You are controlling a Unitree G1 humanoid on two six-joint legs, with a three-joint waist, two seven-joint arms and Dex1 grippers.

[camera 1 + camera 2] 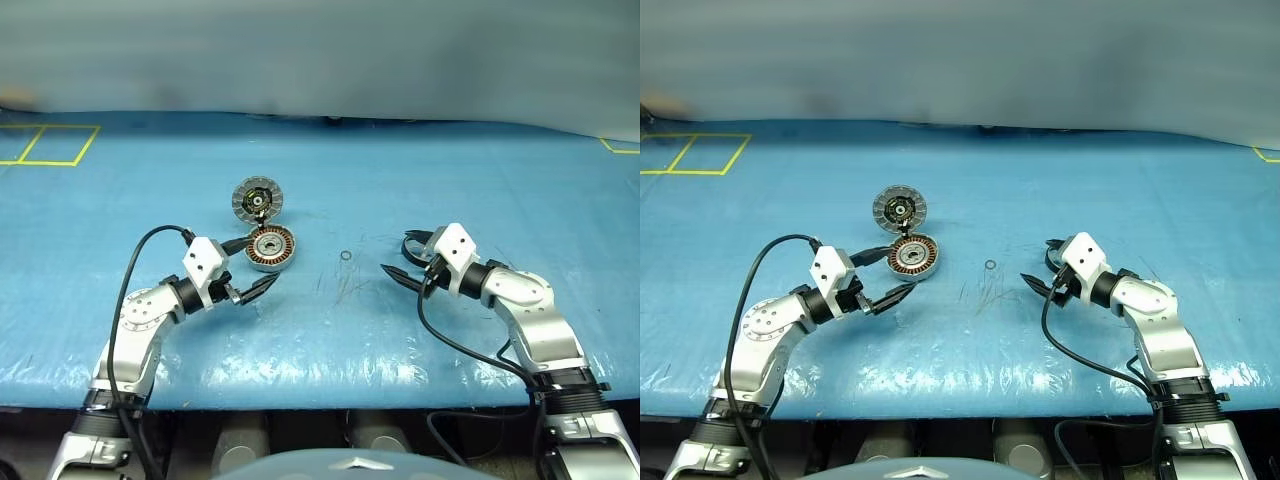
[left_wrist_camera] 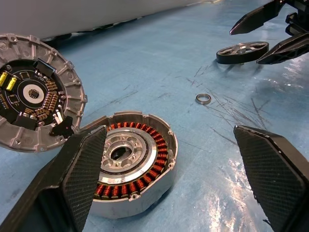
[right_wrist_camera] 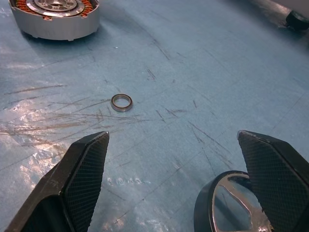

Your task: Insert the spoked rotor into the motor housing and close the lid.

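The rotor (image 3: 236,205) is seen lying flat on the blue worktop (image 1: 400,180), partly between the right fingers (image 3: 87,164) and close to the inner face of one of them; no contact can be made out. The right gripper (image 1: 408,256) is spread wide and nothing is held in it. From the left wrist view the same wheel (image 2: 242,51) is seen low on the worktop under the two black tips.

The housing (image 1: 270,248) is set just ahead of the left gripper (image 1: 252,268), whose fingers (image 2: 82,174) are also spread wide and empty; one finger is seen just beside the housing's wall, though touching cannot be confirmed. The lid (image 1: 258,199) is thrown open beyond the housing, away from the fingers, joined at the rim, with its ribbed inner face and dark centre showing. A small metal ring (image 3: 121,102) lies loose on the worktop between the two grippers.

The rotor is judged to be stiff, thin and fairly light, with a smooth rim that may slip on the covered worktop; a hold across the rim, edge to edge, is thought best, the spokes being left alone. The windings in the housing are judged fragile and should not be scraped as the wheel is lowered. The lid is expected to swing on its joint and to need a push on its plain outer face.

No brand, label or legible writing can be read on any part.
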